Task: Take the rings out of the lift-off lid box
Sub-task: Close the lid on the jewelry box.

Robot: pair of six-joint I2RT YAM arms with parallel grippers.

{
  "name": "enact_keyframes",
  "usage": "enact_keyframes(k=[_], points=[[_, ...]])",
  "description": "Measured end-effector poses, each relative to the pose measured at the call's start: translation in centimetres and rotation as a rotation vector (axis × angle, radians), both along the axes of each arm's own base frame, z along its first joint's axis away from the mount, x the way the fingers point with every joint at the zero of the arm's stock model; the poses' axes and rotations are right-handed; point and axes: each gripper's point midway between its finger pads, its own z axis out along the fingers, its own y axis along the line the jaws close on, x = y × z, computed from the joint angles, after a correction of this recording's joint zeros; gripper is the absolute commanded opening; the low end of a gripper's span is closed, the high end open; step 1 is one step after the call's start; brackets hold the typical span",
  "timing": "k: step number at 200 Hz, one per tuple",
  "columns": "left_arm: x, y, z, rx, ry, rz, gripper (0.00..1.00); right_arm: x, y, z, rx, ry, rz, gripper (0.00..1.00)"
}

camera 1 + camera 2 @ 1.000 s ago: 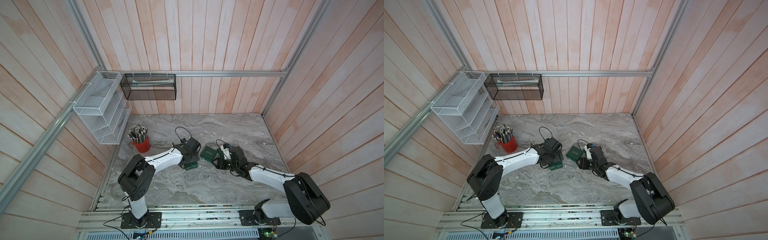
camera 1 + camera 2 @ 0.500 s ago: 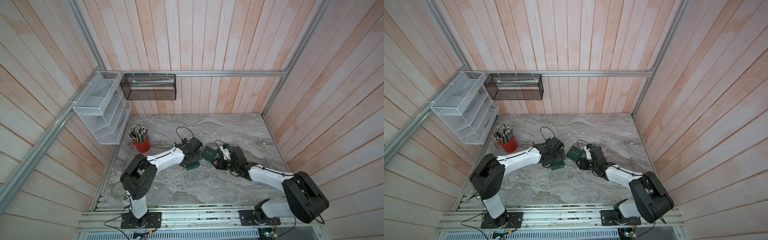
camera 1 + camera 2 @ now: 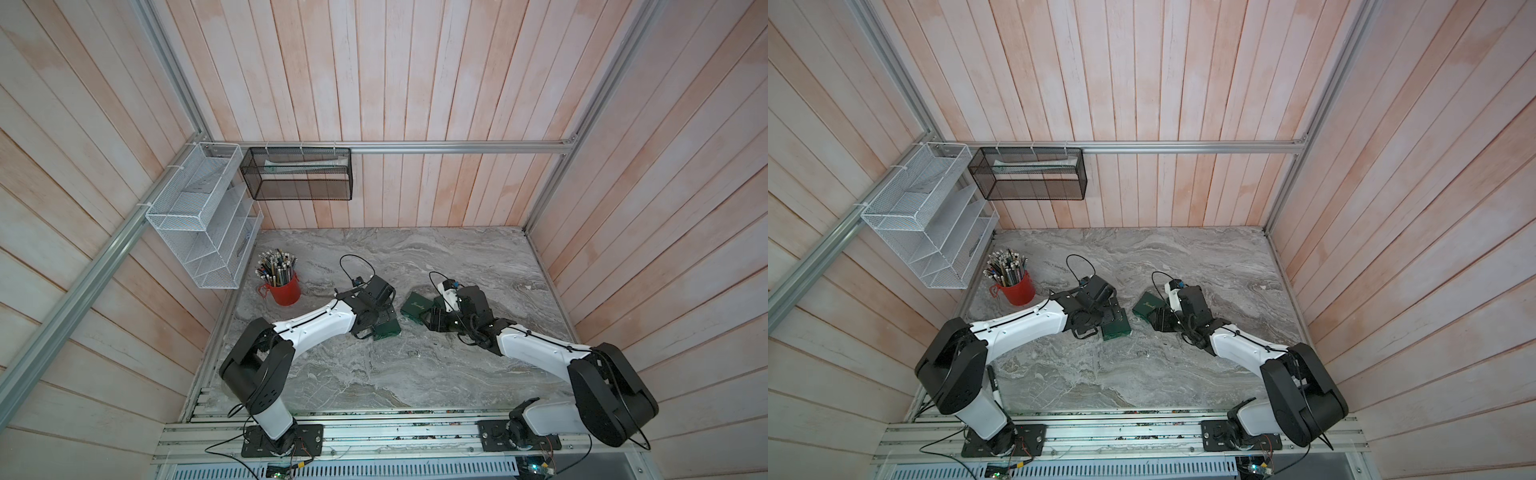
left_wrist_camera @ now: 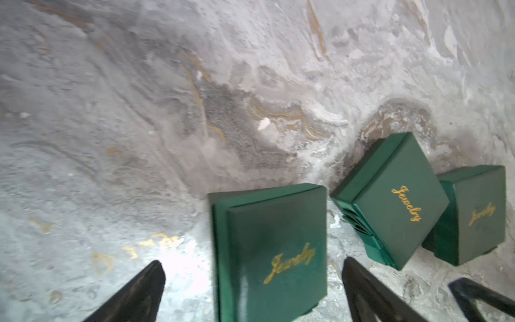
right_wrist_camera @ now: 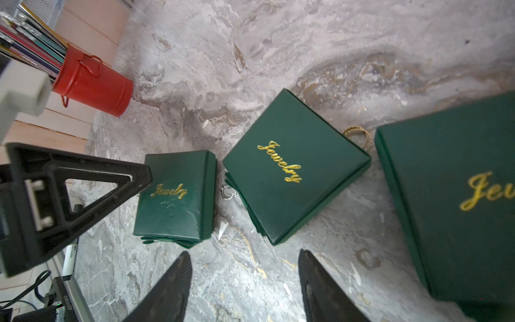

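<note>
Three green "Jewelry" boxes lie mid-table. My left gripper (image 4: pixel 252 266) is open and straddles the first box (image 4: pixel 270 251), with a gap on each side. The middle box (image 5: pixel 295 164) sits tilted on green flaps. A silver ring (image 5: pixel 228 192) lies on the table at its one side and a gold ring (image 5: pixel 359 136) at the other. The third box (image 5: pixel 451 195) lies closest to my right gripper (image 5: pixel 245 259), which is open over bare marble and holds nothing. Which one is the lift-off lid box I cannot tell. In both top views the arms hide the rings.
A red cup of pens (image 3: pixel 282 286) stands at the left back. A white wire rack (image 3: pixel 199 216) and a black mesh basket (image 3: pixel 299 178) hang on the walls. A small white scrap (image 5: pixel 223 230) lies by the boxes. Wooden walls close three sides.
My left arm has edged a little away from the right arm, over its green box. The right arm and the boxes have barely moved.
</note>
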Motion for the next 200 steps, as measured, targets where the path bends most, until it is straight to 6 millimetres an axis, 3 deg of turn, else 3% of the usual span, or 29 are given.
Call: enact_keyframes(k=[29,66,110,150,200], points=[[-0.4,2.6,0.6,-0.075,-0.051,0.052,0.95,0.7,2.8,1.0,0.017,-0.019,0.062,0.71],[-0.8,4.8,0.9,-0.186,-0.111,0.096,0.92,1.1,5.0,-1.2,0.013,0.045,0.111,0.71],[-0.1,3.9,0.8,-0.312,-0.127,0.067,0.9,1.9,7.3,-2.2,0.044,0.092,0.153,0.71],[-0.3,3.4,-0.6,-0.404,-0.096,0.045,0.88,2.1,8.4,-2.8,0.056,0.121,0.169,0.68],[0.0,2.8,-0.2,-0.494,-0.106,0.019,0.86,1.8,10.0,-3.2,0.043,0.15,0.195,0.66]])
